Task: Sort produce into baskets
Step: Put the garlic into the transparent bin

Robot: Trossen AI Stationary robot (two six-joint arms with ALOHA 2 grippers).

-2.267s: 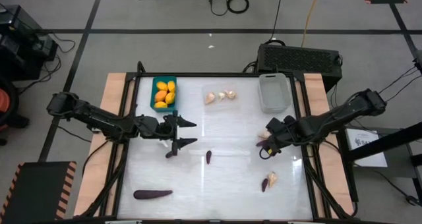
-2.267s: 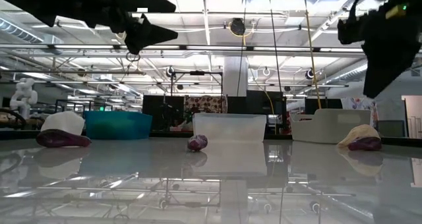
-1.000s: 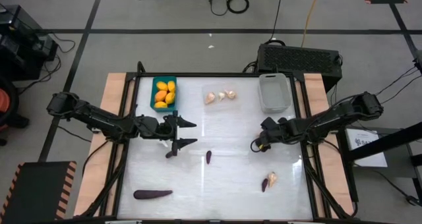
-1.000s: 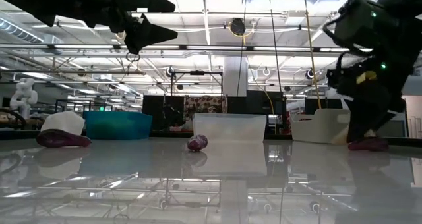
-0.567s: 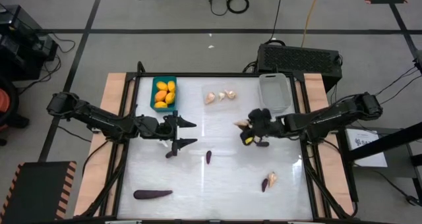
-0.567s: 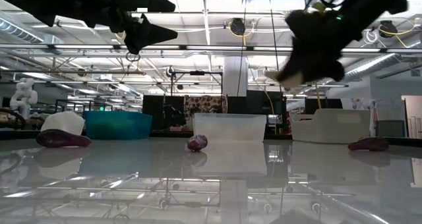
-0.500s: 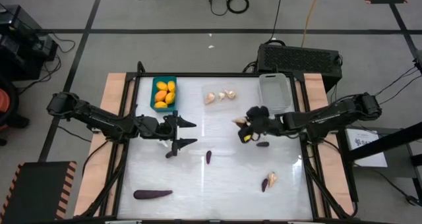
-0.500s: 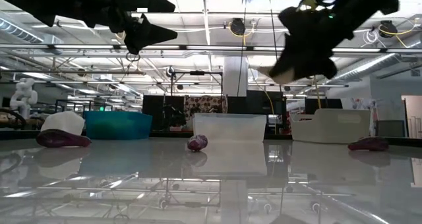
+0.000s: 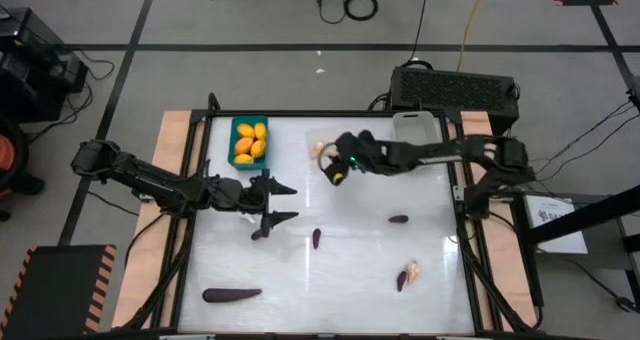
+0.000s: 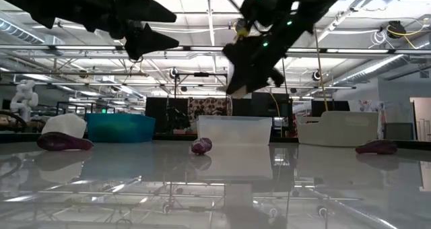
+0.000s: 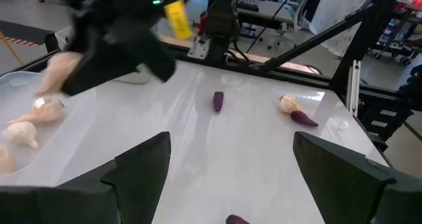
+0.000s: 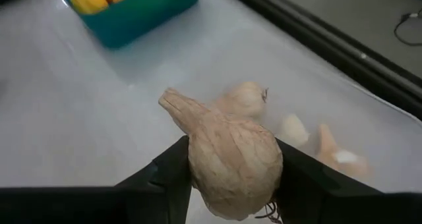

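Note:
My right gripper (image 12: 232, 178) is shut on a pale cream garlic bulb (image 12: 227, 151). It hangs over the clear tray (image 9: 340, 152) at the table's far middle, where other garlic bulbs (image 12: 247, 99) lie. The teal basket (image 9: 249, 143) of yellow-orange ovals stands at the far left, and the translucent white bin (image 9: 415, 140) at the far right, partly under my right arm. My left gripper (image 9: 283, 204) hovers open over the left middle of the table, holding nothing. Purple pieces (image 9: 316, 238) (image 9: 398, 219) and a long one (image 9: 232, 294) lie on the table. My right gripper pinches the garlic bulb's wide body (image 12: 257, 174) between its two fingers. The fingers slant down from the table's right side. The bulb's pointed tip (image 12: 170, 100) sticks out ahead of the fingers. The bulb hangs lifted clear above the tray.
A garlic bulb with a purple piece (image 9: 407, 275) lies near the front right. A black box (image 9: 455, 86) stands beyond the far edge. The middle of the table between the two arms is white surface (image 9: 350, 205) with a small purple piece on it.
My right gripper has risen from the table's right side with the garlic bulb and carried it toward the far left, to above the clear tray. A purple piece stays on the table where the bulb lay.

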